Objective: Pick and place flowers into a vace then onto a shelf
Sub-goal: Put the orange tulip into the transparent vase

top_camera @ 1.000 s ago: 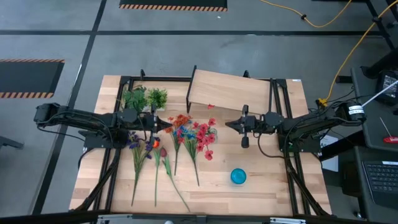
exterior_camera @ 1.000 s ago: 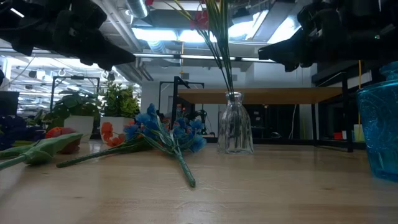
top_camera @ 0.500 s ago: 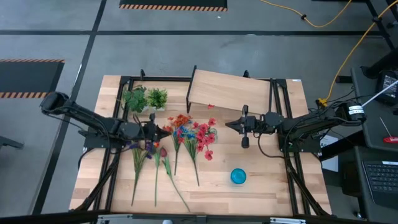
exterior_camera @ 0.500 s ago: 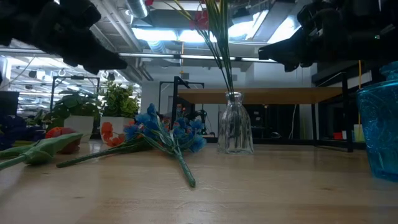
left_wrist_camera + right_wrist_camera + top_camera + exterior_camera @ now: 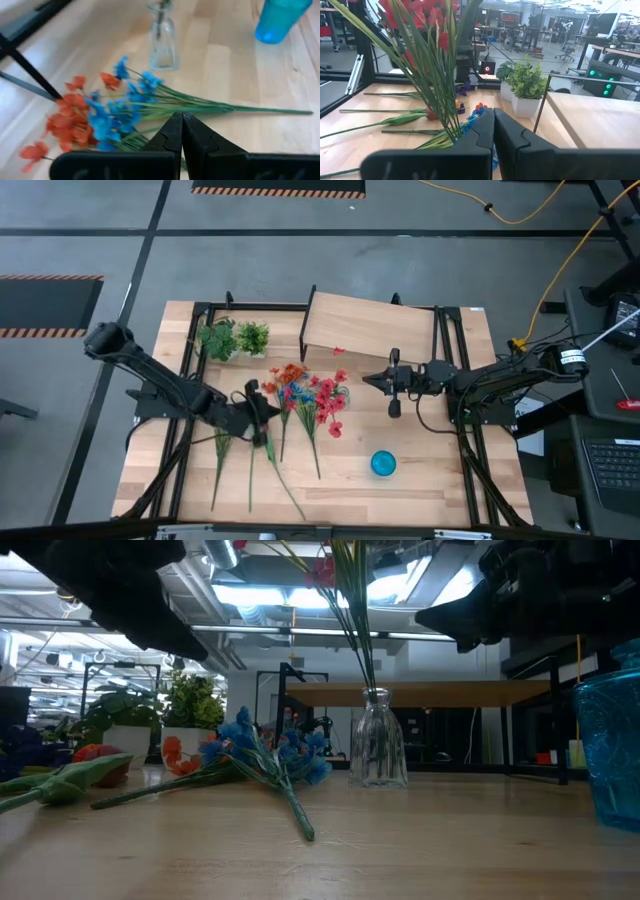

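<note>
A clear glass vase (image 5: pixel 378 748) (image 5: pixel 162 37) stands upright on the table and holds red flowers (image 5: pixel 328 395) (image 5: pixel 432 35). An orange and blue bunch (image 5: pixel 288 385) (image 5: pixel 107 117) lies flat on the table beside it. Single stems (image 5: pixel 250 465) lie toward the near edge. The shelf (image 5: pixel 368 326) stands at the table's far side. My left gripper (image 5: pixel 266 418) (image 5: pixel 181 117) is shut and hangs above the lying stems, touching nothing. My right gripper (image 5: pixel 366 382) (image 5: pixel 493 114) is shut and waits in the air to the vase's right.
Two small potted plants (image 5: pixel 234 338) (image 5: pixel 524 85) stand at the far left of the table. A blue cup (image 5: pixel 383 463) (image 5: pixel 279 20) stands near the near right. A black frame (image 5: pixel 445 370) rises around the table's sides.
My left gripper has swung from beside the orange blossoms toward the table's near edge and a little to the right, and now sits over the lying stems; its arm has risen at the elbow. The flowers and the right arm have kept still.
</note>
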Robot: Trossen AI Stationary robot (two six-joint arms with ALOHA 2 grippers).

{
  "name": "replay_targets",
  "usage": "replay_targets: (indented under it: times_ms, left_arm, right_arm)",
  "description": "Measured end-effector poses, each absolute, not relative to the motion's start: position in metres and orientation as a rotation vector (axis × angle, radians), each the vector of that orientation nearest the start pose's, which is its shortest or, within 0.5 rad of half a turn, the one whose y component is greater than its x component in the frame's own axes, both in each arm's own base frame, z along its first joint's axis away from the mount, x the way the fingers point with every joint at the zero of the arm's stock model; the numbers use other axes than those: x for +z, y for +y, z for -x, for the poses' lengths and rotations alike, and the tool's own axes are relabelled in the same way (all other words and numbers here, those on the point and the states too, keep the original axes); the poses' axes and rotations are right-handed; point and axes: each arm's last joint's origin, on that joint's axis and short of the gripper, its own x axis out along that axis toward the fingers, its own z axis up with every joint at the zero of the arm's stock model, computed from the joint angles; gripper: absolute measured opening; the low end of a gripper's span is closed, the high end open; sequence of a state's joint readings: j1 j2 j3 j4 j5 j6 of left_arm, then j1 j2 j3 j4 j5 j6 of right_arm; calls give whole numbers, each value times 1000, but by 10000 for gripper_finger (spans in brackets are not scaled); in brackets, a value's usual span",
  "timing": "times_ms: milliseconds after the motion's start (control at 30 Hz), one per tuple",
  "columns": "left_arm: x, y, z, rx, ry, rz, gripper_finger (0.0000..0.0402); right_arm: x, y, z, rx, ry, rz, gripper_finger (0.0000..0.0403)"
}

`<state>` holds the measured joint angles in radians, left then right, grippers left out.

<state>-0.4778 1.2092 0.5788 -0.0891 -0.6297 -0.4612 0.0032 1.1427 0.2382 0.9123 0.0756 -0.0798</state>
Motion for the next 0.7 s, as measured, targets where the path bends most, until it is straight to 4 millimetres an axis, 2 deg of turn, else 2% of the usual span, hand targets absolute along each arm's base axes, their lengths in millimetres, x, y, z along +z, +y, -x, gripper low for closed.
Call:
replay_targets:
  times_ms: [267, 700]
  left_arm:
    - [195, -123, -219, 303, 700, 109, 2]
    - [214, -148, -206, 421, 1001, 346, 2]
  right_arm:
    - [189, -2, -206, -72, -4, 55, 11]
    - [188, -2, -206, -72, 5, 54, 11]
